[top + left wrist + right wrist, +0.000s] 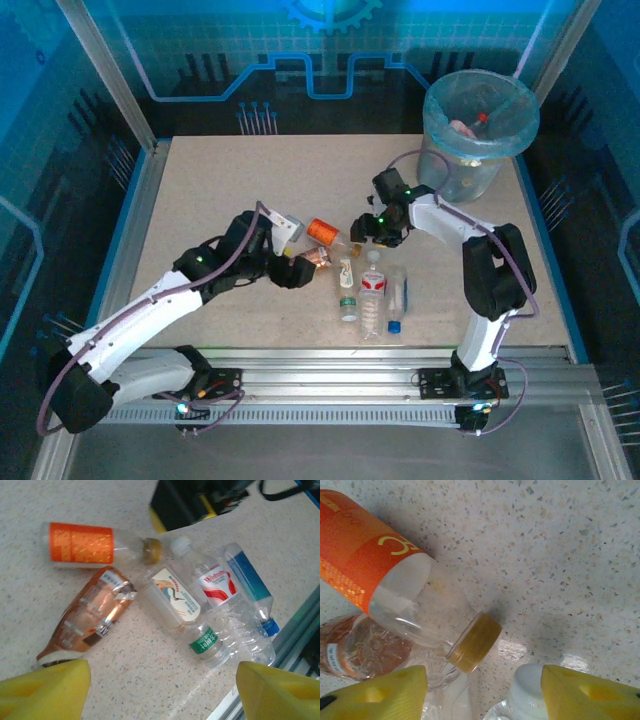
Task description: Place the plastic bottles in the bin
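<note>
Right now the right gripper [482, 692] is partly open with nothing in it. It hangs just over the gold cap [474, 642] of the orange bottle [380, 575], which lies on its side on the table [560, 555]. The left gripper [160, 695] is wide and empty too, above a brown bottle [92, 615] close to one of its fingers. Beside that lie a green-label bottle [175, 600], a red-label bottle [217, 587] and a blue-label bottle [247, 580], packed close together. The bin [465, 175] stands at the far right corner of the table, well apart from them, with something pink [462, 127] inside. These bottles look empty, so they are probably very light and easy to squash. They are round and smooth, so they may roll or slip away. I think the best place to grab the orange one is across its fat middle, on the label, not on the thin neck or cap.
</note>
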Action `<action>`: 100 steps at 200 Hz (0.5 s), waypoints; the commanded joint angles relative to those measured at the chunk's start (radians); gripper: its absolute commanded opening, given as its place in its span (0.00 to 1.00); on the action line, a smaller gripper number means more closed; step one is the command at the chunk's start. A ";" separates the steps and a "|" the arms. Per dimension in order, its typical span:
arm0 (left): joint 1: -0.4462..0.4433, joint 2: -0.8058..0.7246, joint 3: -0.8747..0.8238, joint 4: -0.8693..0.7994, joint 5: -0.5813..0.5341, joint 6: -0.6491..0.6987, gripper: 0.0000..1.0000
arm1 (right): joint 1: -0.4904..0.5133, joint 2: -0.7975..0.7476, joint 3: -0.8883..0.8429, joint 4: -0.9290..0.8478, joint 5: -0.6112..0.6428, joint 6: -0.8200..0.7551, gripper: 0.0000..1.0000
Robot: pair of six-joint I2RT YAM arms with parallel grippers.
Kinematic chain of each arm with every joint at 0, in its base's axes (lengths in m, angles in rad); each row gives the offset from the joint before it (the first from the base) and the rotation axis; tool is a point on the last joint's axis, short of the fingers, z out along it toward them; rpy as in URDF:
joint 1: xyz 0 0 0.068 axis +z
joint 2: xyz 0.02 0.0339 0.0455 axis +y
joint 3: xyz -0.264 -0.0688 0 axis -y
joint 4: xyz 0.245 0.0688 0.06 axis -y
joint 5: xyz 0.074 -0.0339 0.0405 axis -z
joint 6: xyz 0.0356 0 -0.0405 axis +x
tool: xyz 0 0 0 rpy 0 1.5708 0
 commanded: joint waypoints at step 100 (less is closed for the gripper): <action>-0.115 0.062 -0.002 0.086 0.073 0.250 0.81 | -0.004 0.014 -0.035 -0.070 0.035 0.000 0.68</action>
